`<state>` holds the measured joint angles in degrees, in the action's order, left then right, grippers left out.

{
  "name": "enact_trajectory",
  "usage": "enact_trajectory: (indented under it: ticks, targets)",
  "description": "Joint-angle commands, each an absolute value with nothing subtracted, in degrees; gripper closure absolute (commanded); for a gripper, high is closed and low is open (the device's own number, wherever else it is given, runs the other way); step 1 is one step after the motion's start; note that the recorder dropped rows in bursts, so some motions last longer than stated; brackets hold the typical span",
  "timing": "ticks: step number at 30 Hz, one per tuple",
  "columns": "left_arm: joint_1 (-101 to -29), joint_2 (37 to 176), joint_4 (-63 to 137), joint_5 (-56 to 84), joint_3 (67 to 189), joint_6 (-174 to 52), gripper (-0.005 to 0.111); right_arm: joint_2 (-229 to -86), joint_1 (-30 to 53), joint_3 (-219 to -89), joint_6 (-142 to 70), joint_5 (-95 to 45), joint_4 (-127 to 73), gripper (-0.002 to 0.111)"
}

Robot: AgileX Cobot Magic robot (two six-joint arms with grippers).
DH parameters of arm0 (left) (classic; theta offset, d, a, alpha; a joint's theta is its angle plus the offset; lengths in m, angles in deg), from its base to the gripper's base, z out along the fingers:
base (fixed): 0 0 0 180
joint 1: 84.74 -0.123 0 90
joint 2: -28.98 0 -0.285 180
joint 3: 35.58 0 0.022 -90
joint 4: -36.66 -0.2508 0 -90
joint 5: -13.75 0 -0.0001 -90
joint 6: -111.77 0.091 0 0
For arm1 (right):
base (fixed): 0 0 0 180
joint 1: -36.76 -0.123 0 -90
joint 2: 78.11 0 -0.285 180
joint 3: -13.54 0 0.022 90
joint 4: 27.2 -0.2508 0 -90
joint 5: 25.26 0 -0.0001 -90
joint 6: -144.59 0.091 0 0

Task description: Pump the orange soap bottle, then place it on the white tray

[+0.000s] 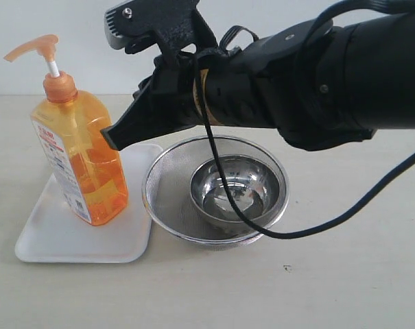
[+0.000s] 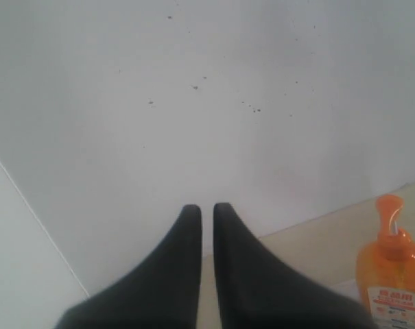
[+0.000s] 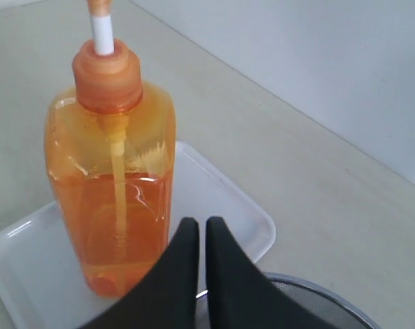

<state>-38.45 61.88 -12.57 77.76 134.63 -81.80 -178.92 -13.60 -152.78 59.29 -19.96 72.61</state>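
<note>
The orange soap bottle (image 1: 80, 161) stands upright on the white tray (image 1: 63, 236) at the left, its pump head raised on the white stem. My right gripper (image 1: 111, 136) reaches across from the right and hangs just beside the bottle's right side, shut with nothing between its fingers. In the right wrist view the same gripper (image 3: 196, 223) sits close in front of the orange soap bottle (image 3: 111, 178) on the white tray (image 3: 228, 205). My left gripper (image 2: 206, 208) is shut and empty, raised toward a wall; the orange soap bottle (image 2: 392, 274) shows at that view's corner.
A round steel mesh strainer (image 1: 162, 185) with a steel bowl (image 1: 238, 188) inside it stands right next to the tray. A black cable (image 1: 317, 223) loops from the right arm down over the strainer.
</note>
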Motion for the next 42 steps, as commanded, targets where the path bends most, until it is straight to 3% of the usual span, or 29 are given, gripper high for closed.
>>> enact_trajectory:
  ticks: [1,26,38,42]
  targets:
    - [-38.26,61.98,-11.84,77.84,132.19,-84.64,0.102,-178.39,-13.49,-153.92,58.03,-20.90,72.75,0.108]
    - [-38.26,61.98,-9.44,76.46,120.22,-87.29,0.102,-178.50,-11.80,-156.15,55.90,-24.00,72.75,0.108]
    - [-38.26,61.98,-22.47,78.94,108.95,-60.78,0.102,-178.50,-11.80,-156.15,55.03,-24.00,72.75,0.108]
    - [-38.26,61.98,-30.46,78.47,104.16,-61.79,0.102,-178.50,-11.80,-156.15,55.03,-24.00,72.75,0.108]
